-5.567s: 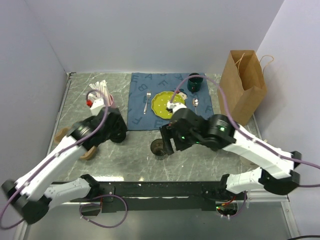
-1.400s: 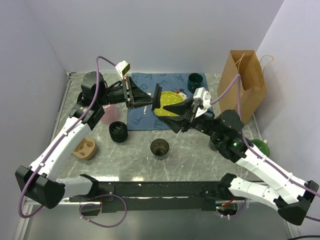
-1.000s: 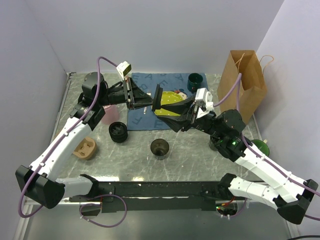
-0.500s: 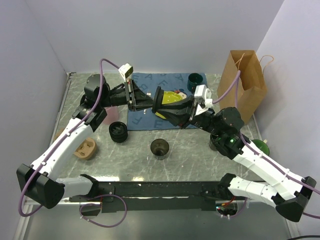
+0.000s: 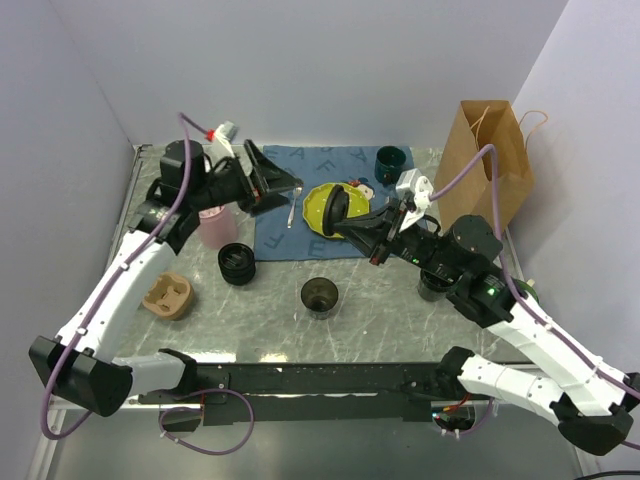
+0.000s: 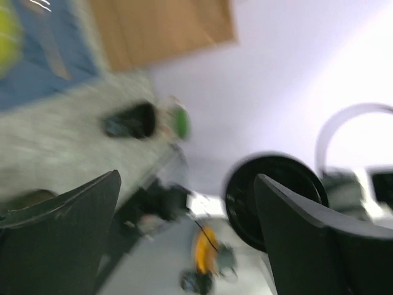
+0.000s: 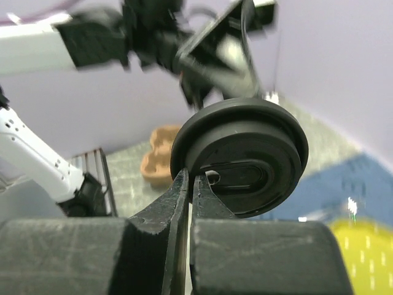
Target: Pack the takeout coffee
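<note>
Grey marbled table top (image 5: 400, 310) carries all items. Nearest the arm bases, the takeout coffee cup (image 5: 320, 295) stands upright and uncovered, touched by neither arm. To its left sit a black round item (image 5: 237, 262), nature unclear, and a tan cup carrier (image 5: 167, 297).

Further back, the right gripper (image 5: 352, 222) is raised above the yellow-green plate (image 5: 318, 205), jaws closed on the black lid (image 5: 338, 210). The right wrist view confirms the fingers pinch the lid's rim, with the lid standing on edge. The left gripper (image 5: 278, 182) faces it from the left, clear of the lid, jaws spread wide and holding nothing.

Beyond lie the blue mat (image 5: 275, 225), the pink cup of straws (image 5: 212, 225), the dark green mug (image 5: 390, 160) and, far right, the brown paper bag (image 5: 485, 170).
</note>
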